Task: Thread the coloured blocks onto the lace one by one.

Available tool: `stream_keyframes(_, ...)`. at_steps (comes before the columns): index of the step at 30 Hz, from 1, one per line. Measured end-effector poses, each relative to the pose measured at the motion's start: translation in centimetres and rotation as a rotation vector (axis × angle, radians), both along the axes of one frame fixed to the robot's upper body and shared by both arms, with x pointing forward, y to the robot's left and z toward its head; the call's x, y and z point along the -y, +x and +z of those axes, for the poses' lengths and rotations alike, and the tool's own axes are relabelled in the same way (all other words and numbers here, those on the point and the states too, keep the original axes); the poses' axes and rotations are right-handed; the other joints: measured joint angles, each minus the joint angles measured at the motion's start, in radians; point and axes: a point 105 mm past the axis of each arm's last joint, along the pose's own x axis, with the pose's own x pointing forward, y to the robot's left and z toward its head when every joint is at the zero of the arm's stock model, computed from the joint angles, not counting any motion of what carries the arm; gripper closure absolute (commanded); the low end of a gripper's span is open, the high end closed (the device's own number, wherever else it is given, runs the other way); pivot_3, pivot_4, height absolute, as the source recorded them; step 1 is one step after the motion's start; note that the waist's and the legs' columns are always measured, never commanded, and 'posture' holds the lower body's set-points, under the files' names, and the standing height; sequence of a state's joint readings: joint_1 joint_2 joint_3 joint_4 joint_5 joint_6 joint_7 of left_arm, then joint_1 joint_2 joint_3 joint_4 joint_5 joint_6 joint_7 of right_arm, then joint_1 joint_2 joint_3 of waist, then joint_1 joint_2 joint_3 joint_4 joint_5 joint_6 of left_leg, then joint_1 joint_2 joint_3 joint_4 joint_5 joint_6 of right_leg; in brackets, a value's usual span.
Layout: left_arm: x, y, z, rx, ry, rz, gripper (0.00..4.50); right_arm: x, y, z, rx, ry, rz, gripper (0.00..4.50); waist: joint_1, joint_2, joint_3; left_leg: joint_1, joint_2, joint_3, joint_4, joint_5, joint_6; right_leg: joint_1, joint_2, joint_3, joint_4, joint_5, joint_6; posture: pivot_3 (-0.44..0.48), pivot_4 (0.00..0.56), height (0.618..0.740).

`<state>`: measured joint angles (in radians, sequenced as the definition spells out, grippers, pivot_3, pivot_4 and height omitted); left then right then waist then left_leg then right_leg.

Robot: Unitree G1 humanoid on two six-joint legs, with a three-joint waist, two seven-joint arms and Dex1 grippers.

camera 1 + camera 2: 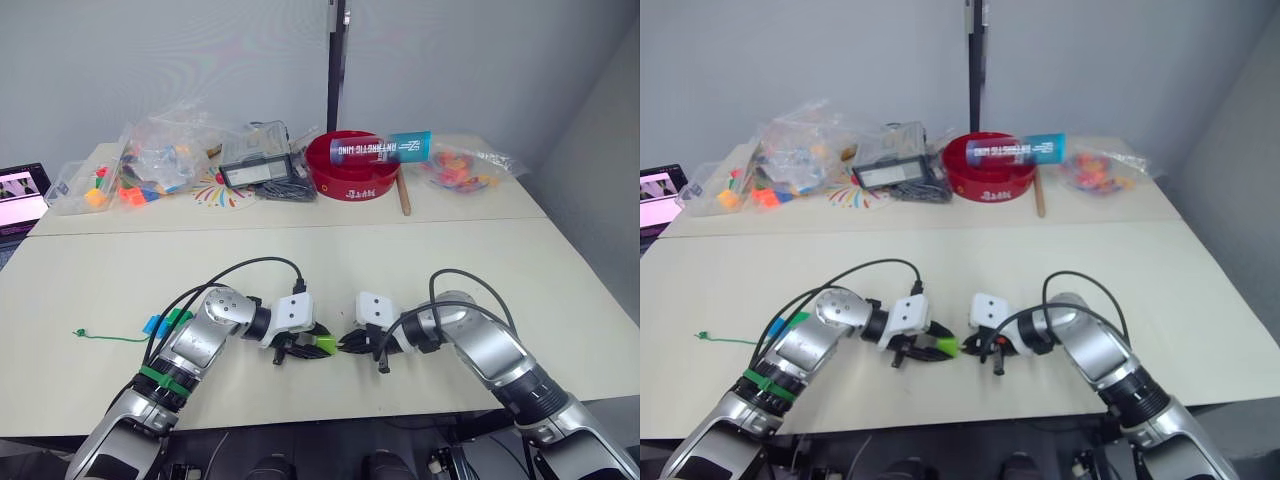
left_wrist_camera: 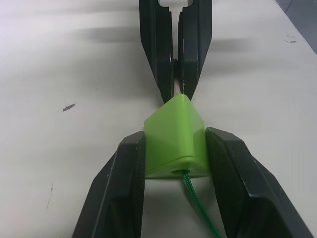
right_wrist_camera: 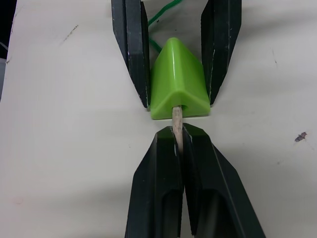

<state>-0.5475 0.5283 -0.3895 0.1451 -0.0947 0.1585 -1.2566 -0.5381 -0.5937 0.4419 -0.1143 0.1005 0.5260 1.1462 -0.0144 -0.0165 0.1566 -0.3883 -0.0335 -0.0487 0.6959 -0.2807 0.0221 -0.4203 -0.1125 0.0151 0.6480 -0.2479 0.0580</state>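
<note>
Centrally, the light green block [image 2: 174, 139] is clamped by the left gripper [image 2: 174, 163], while the lace tip [image 3: 177, 119] protruding from it is pinched by the right gripper [image 3: 178, 136].

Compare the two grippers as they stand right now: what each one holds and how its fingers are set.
The left gripper clamps the light green block between fingers set wide apart; the right gripper pinches the pale stiff tip of the lace with fingers nearly touching. The left grips a bulky piece from its sides; the right grips a thin tip coming out of the block's hole. Both are shut on something, face each other and sit low over the table.
</note>
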Motion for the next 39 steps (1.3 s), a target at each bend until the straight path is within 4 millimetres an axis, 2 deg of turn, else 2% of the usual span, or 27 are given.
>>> stream_keyframes(6,0.0,-0.1,0.0,0.002,0.001,-0.003,3.14,0.4,-0.1,0.1,0.006,-0.016,0.005,4.50,0.001,0.000,0.000,0.000,0.000,0.000,0.000,0.000,0.000,0.000,0.000,0.000,0.000,0.000,0.000,0.000,0.150,0.740)
stream_keyframes(11,-1.0,-0.1,0.1,0.009,0.027,-0.004,3.14,1.3,-0.4,0.1,0.012,-0.036,0.012,4.50,-0.001,0.000,0.000,0.000,0.000,0.000,-0.001,0.000,0.000,-0.001,0.000,0.000,0.000,0.000,0.000,0.000,0.150,0.740)
stream_keyframes(18,-3.7,0.1,0.4,0.028,0.086,0.018,3.14,1.7,-0.7,0.0,0.010,-0.035,0.009,4.50,-0.006,0.000,0.000,0.000,0.001,0.000,-0.001,0.000,0.000,-0.001,0.001,0.000,0.000,0.000,0.000,0.000,0.150,0.740)
stream_keyframes(20,-5.1,0.1,0.6,0.038,0.119,0.031,3.14,1.7,-0.7,0.0,0.009,-0.034,0.010,4.50,-0.010,0.000,0.000,0.001,0.001,0.000,-0.001,0.000,0.000,-0.001,0.001,0.000,0.000,0.000,0.000,0.000,0.150,0.740)
stream_keyframes(22,-7.4,0.4,0.9,0.041,0.158,0.076,3.14,1.7,-0.7,0.0,0.008,-0.034,0.009,4.50,-0.015,0.001,0.000,0.002,0.002,0.001,-0.002,0.000,0.000,-0.001,0.001,0.000,0.000,0.000,0.000,0.000,0.150,0.740)
stream_keyframes(25,-9.1,0.4,0.9,0.057,0.183,0.096,3.14,1.6,-0.7,-0.1,0.007,-0.035,0.008,4.50,-0.015,0.001,-0.001,0.003,0.002,0.001,-0.002,0.000,0.000,0.000,0.001,0.000,0.000,0.000,0.000,0.000,0.150,0.740)
stream_keyframes(33,-11.2,0.2,0.9,0.071,0.201,0.115,3.14,1.5,-0.7,-0.1,0.005,-0.032,0.011,4.50,-0.025,0.001,-0.001,0.004,0.004,0.002,-0.003,0.000,0.000,0.000,0.003,0.000,0.001,0.000,-0.001,0.000,0.150,0.740)
stream_keyframes(39,-14.5,0.3,0.8,0.059,0.252,0.163,3.14,1.6,-0.6,-0.2,0.000,-0.034,0.006,4.50,-0.039,0.001,-0.001,0.012,0.013,0.010,-0.006,-0.001,0.001,0.001,0.009,0.000,0.001,-0.001,-0.004,0.000,0.150,0.740)
